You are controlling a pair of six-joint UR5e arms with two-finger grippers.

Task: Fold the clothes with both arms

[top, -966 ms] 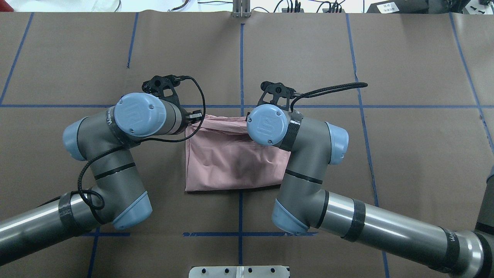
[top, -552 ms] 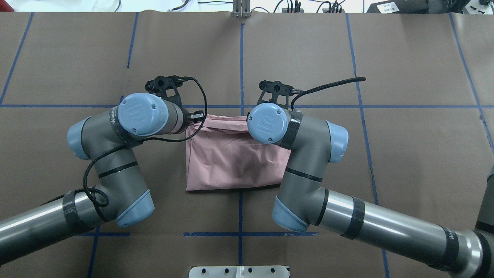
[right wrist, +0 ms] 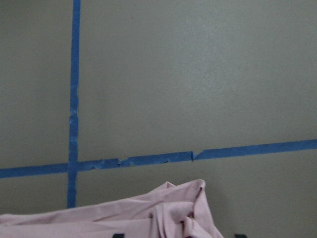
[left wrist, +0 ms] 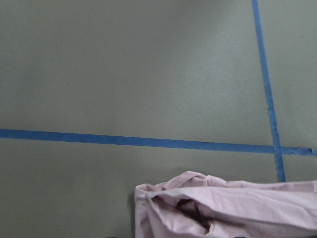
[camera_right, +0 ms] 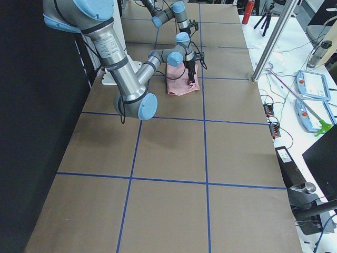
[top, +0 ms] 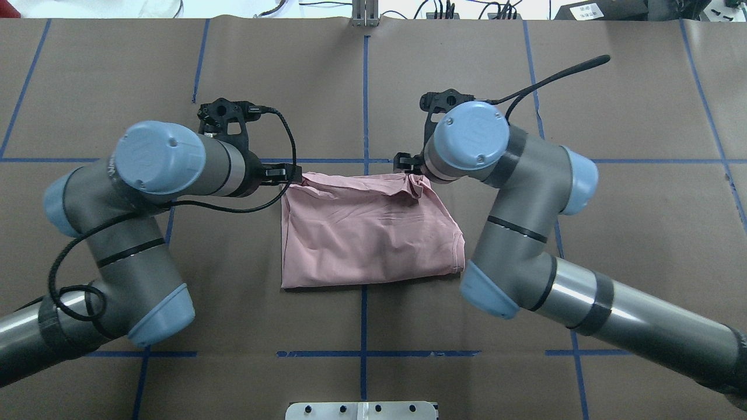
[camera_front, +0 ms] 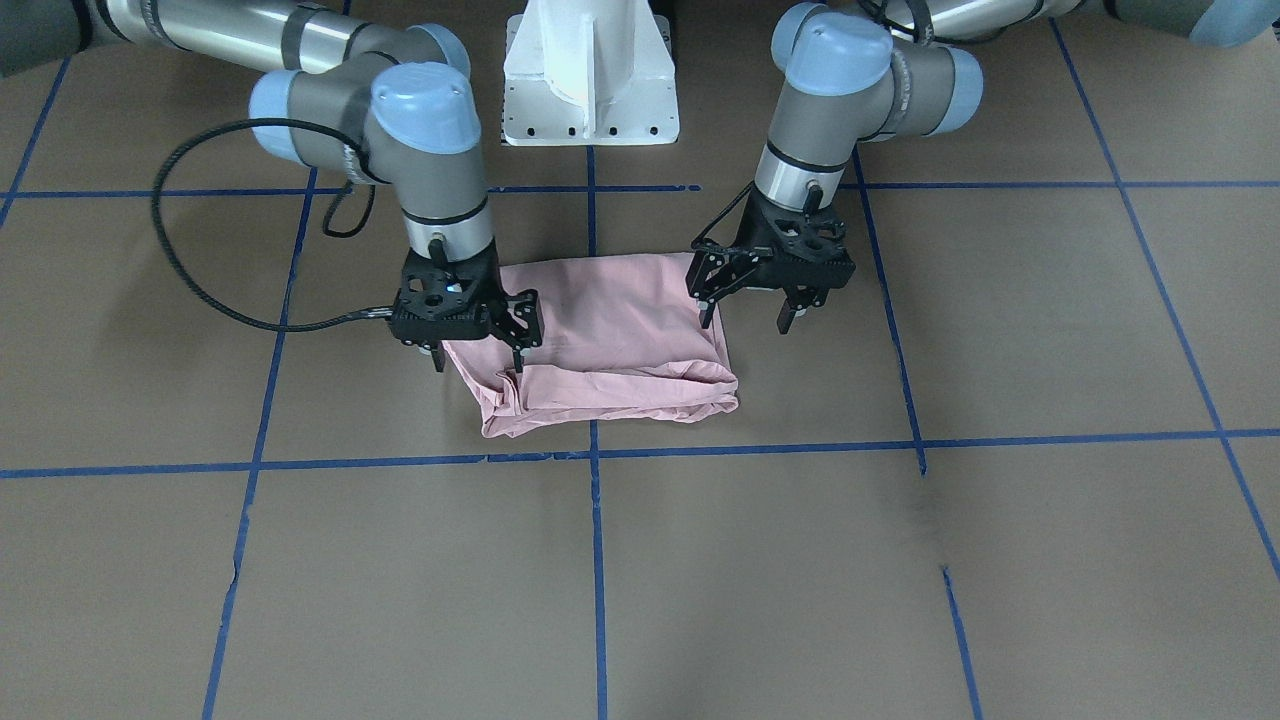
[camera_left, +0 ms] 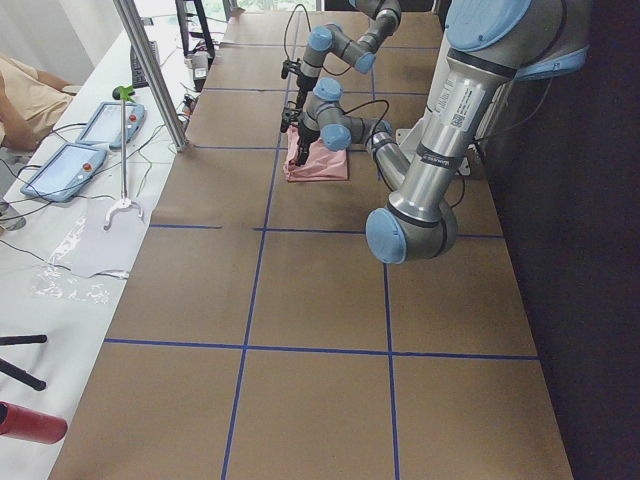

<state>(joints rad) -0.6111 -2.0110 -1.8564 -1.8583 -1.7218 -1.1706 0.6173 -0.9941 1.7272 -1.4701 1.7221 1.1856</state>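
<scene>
The pale pink T-shirt (camera_front: 610, 350) lies folded into a rectangle at the table's middle, print hidden; it also shows in the overhead view (top: 367, 233). Its far edge is bunched at both corners. My left gripper (camera_front: 746, 320) hovers open and empty just above the shirt's far corner on my left side (top: 274, 173). My right gripper (camera_front: 478, 360) is open and low, its fingers straddling the other far corner (top: 405, 163). Both wrist views show only a rumpled shirt corner (left wrist: 228, 208) (right wrist: 124, 218) on brown paper.
The table is covered in brown paper with blue tape lines (camera_front: 590, 455). The white pedestal base (camera_front: 590, 80) stands at the robot's side. Side benches hold tablets (camera_left: 60, 170) and an aluminium post (camera_right: 274, 37).
Both wrists have risen and swung outward, away from each other. The shirt's right side is now uncovered, and its far corners lie bunched on the table.
</scene>
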